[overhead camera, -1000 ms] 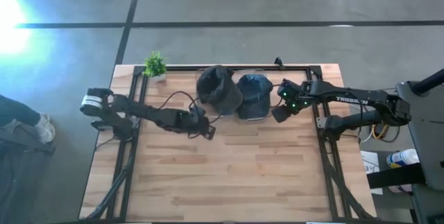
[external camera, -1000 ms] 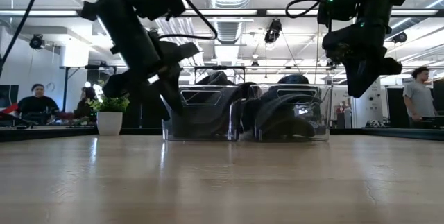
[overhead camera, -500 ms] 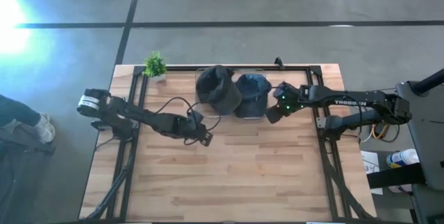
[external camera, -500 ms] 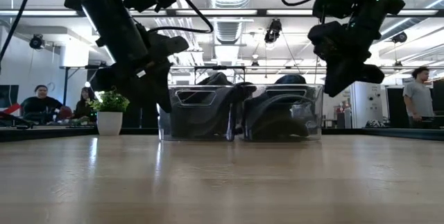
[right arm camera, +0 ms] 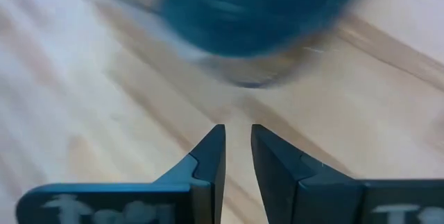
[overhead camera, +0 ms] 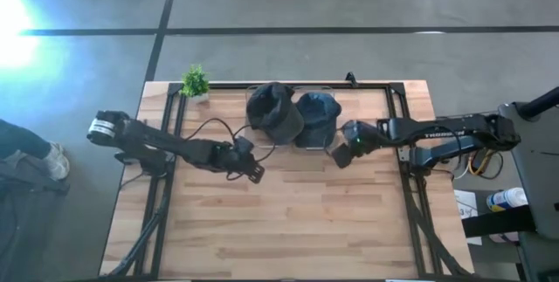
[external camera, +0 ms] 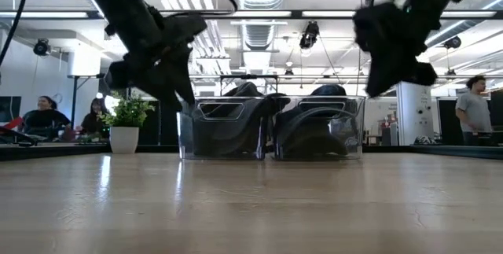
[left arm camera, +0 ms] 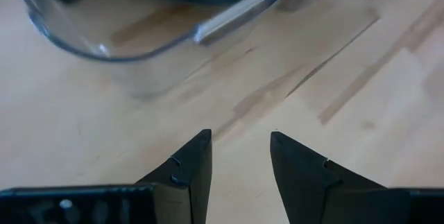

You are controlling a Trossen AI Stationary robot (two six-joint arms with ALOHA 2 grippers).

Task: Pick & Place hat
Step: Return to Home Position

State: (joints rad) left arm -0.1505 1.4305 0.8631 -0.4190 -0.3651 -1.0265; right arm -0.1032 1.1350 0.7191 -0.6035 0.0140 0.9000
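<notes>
Two hats sit in clear bins at the table's far edge: a black hat in the left bin and a dark blue hat in the right bin. My left gripper hovers open over bare wood, near and left of the black hat's bin. My right gripper hangs just in front of the blue hat, with a narrow gap between its fingers. Neither holds anything.
A small potted plant stands at the far left corner. A black frame rail runs along the table's far edge and sides. Bare wood fills the near half of the table. People show in the room beyond.
My right gripper has moved from beside the blue hat's bin toward the table's left and near edge, ending in front of that bin. My left gripper has drawn back a little toward the near left and risen. Both hats have stayed in their bins.
</notes>
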